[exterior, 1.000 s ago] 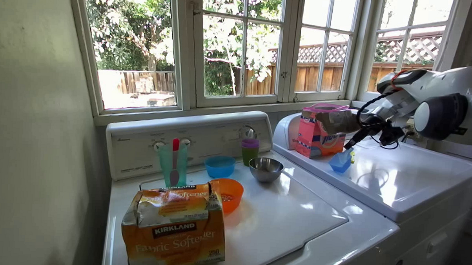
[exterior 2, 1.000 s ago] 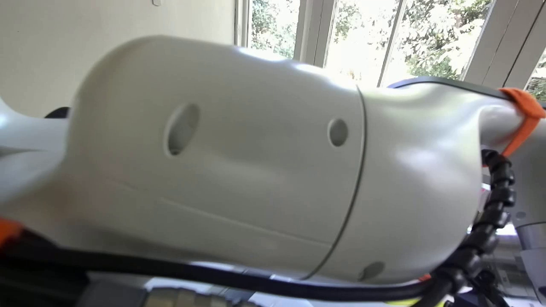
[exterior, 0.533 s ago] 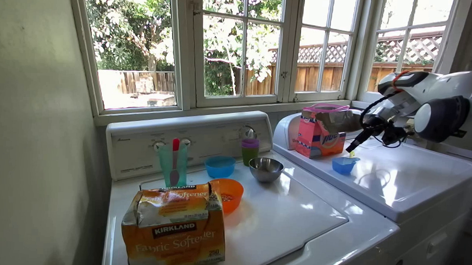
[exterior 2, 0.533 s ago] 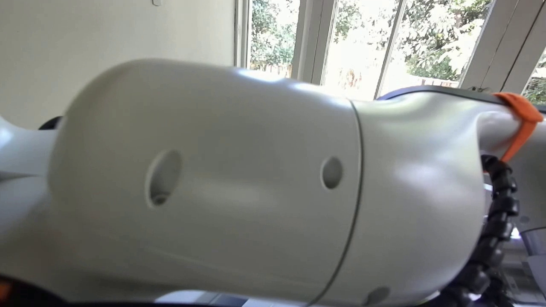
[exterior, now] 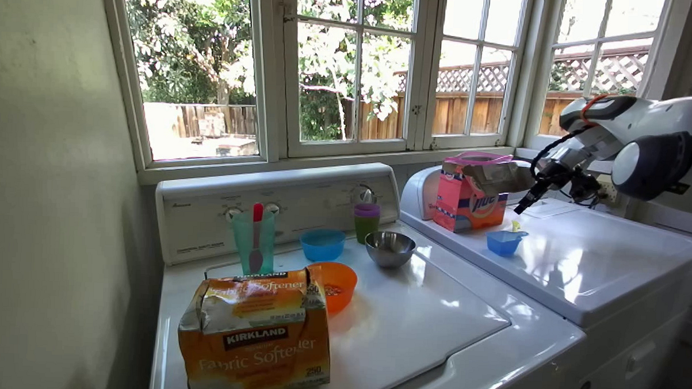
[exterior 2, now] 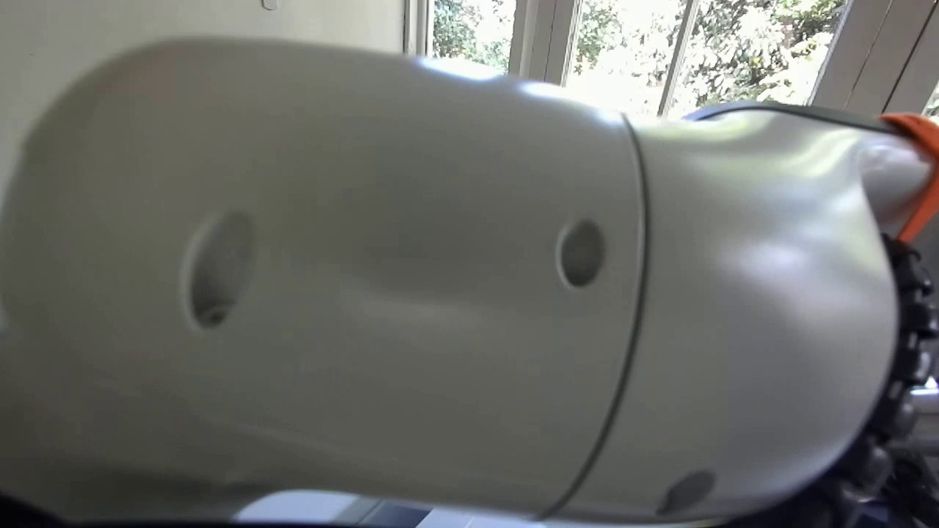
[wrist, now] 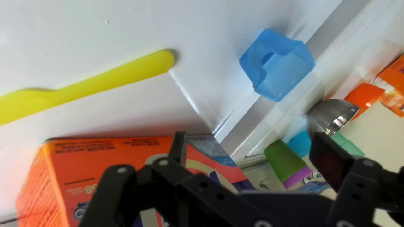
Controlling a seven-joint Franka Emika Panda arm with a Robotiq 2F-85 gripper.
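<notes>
**Jaws spread wide + empty, blue cup [wrist: 279, 66] in line w/ the gap**

Ref for all pos = blue cup. It sat on the white appliance top [exterior: 603, 244], near the edge facing the neighbouring appliance [exterior: 422, 329]; looked upright in an exterior view. Squat, so no clear long axis.

Key rel: jaws stood well apart from each other, nothing btwn them, no contact w/ cup. Wrist view had cup up-pic of the gap, within its width, a touch right of its mid. In an exterior view jaws hung above cup & slightly right; front/back offset couldn't be judged from there. Only 1 arm [exterior 2: 411, 293], so no nearer-arm q; it blocked most of an exterior view, jaws + cup not readable there.

Rest, rel to cup: yellow utensil [wrist: 94, 83] lay near, not touching, rounded end pointing roughly at cup, far end cut off by wrist pic edge. Orange Tide box [exterior: 469, 204] stood near, behind-left. Steel bowl [exterior: 390, 255] was left, on neighbouring appliance. Green tumbler [exterior: 367, 227] was further left & back. Orange bowl [exterior: 345, 298] left, nearer cam. Kirkland box [exterior: 260, 341] far left, nearest cam.
</notes>
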